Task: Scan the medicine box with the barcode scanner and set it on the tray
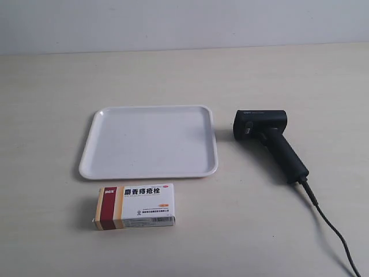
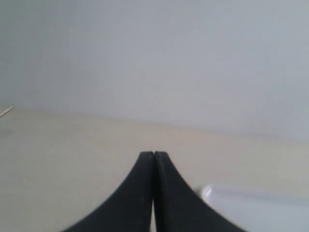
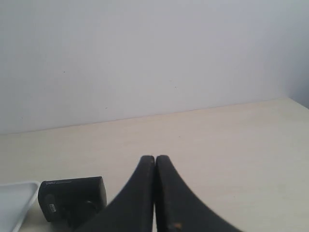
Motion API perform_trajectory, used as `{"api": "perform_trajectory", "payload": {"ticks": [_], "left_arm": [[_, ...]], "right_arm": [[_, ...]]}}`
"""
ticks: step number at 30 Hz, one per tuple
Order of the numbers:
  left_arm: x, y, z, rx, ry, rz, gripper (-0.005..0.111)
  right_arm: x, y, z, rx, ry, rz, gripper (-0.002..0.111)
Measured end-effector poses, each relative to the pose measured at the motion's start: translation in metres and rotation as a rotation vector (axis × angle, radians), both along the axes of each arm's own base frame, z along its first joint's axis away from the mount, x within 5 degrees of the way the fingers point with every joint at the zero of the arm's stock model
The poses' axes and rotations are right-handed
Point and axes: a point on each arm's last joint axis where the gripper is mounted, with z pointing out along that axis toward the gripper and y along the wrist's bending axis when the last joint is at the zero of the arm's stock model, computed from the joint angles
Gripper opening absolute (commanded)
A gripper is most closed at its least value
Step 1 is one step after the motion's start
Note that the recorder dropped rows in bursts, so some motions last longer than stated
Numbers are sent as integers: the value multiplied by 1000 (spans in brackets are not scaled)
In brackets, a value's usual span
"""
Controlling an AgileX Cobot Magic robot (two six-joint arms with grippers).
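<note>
The medicine box point(image 1: 135, 206) lies flat on the table just in front of the white tray point(image 1: 95, 158), its dark red and tan band at the exterior view's left. The black barcode scanner point(image 1: 268, 141) lies on its side beside the tray, its cable point(image 1: 328, 225) trailing toward the near edge. Neither arm shows in the exterior view. My left gripper point(image 2: 153, 154) is shut with nothing in it, and a corner of the tray point(image 2: 251, 210) shows beside it. My right gripper point(image 3: 155, 158) is also shut and empty, with the scanner head point(image 3: 72, 198) and the tray edge point(image 3: 17, 198) close by.
The light wooden table point(image 1: 288, 75) meets a pale wall point(image 1: 184, 23) at the back. Nothing lies inside the tray.
</note>
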Motion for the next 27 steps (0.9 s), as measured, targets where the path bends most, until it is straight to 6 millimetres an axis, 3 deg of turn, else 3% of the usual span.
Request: {"api": "perform_trajectory", "payload": {"ticks": [3,7,10,13,18,20,23,25,27], "left_arm": [[-2,0,17,-224,-176,-25,0],[-6,-2,34,-229,-352,-66,0],[2,-3,51,-150,-317,-54,0],[26,-4,60,-75,-165,-44,0],[82,-22,31,92,235,-173,0],[99,-41,12,180,346,-329,0],[115,-82,-5,289,380,-671,1],[122,-108,-13,345,371,-896,9],[127,-123,-24,368,397,-1019,28]], "right_arm": [[0,1,5,88,-39,3,0],[0,1,13,255,-106,8,0],[0,0,17,298,-144,9,0],[0,0,17,310,-144,9,0],[0,0,16,307,-141,9,0],[0,0,16,307,-141,9,0],[0,0,16,307,-141,9,0],[0,0,16,303,-141,9,0],[0,0,16,299,-142,9,0]]}}
